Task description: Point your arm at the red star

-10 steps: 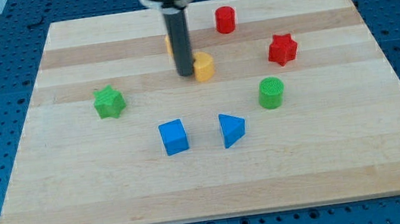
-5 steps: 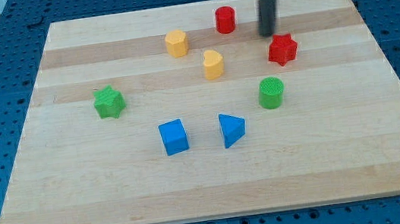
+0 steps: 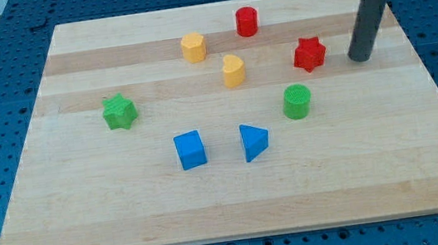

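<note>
The red star lies on the wooden board at the view's upper right. My tip rests on the board just to the right of the red star, a short gap apart from it. The dark rod rises from the tip toward the view's top right corner.
A red cylinder sits at the view's top. A yellow block and another yellow block lie left of the star. A green cylinder lies below it. A green star, a blue cube and a blue triangle lie further left and lower.
My tip has moved from beside the yellow blocks across the board to the right, passing above the red star, and now stands right of it. One yellow block shifted slightly to the right.
</note>
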Robot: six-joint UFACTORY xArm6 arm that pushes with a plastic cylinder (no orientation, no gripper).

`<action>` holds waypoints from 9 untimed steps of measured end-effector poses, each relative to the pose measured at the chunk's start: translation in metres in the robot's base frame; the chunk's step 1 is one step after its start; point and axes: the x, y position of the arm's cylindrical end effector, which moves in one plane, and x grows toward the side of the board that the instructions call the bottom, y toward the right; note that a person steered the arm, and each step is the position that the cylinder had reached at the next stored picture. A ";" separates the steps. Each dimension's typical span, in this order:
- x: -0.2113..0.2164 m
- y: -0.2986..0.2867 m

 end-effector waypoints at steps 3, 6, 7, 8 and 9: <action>-0.039 0.015; 0.009 -0.027; 0.023 -0.051; 0.023 -0.028; 0.012 0.007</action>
